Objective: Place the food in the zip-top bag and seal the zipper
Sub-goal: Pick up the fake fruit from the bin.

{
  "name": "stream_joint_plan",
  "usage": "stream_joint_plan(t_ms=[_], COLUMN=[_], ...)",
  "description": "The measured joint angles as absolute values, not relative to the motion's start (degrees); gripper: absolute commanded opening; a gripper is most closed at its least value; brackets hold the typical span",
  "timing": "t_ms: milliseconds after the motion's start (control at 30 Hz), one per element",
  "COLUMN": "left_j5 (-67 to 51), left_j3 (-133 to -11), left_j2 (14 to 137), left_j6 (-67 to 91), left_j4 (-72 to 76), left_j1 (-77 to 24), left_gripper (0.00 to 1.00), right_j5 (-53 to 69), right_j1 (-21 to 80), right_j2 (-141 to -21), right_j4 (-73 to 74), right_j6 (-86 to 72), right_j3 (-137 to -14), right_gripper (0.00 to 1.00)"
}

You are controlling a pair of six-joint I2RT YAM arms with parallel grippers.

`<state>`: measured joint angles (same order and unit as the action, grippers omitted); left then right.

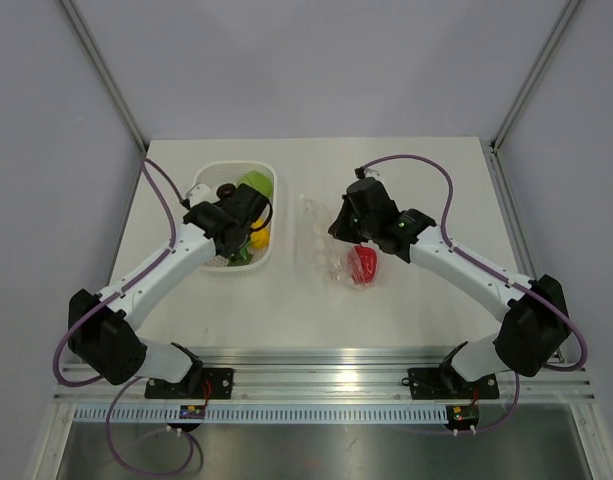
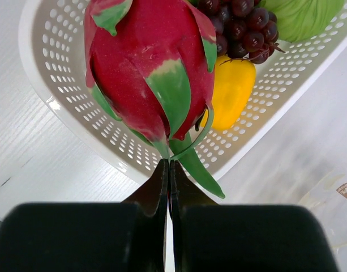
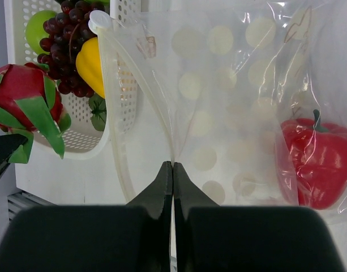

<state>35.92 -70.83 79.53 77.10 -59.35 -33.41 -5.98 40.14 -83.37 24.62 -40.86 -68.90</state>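
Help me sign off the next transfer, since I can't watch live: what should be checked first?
1. Grip: left gripper shut on a leaf tip of the red-and-green toy dragon fruit: ok.
2. Thin leaf hold firm enough: cannot tell.
3. Bag: right gripper shut on the mouth edge of the transparent crinkly zip-top bag: ok.
4. Mouth open wide enough for the fruit: cannot tell.
5. Already bagged, glossy red toy pepper: ok.
6. Emptied, white perforated plastic basket: not ok; purple grape bunch, yellow piece inside.
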Motion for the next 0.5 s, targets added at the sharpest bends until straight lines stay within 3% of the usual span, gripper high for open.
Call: stream_joint_plan(t_ms=[500], left_j5=[23.53], left_j3=[-78.35], left_j2=[73.01], left_j6=[58.13], left_j4=[-56.34], left_j1=[-31.83], left_gripper=[0.00], right_j5=[-5.91], right_j1=[41.23], right_j2=[-85.84], right_j4=[24.25], right_j6=[-40.97], right_j3=[-71.50], right_gripper=[0.00])
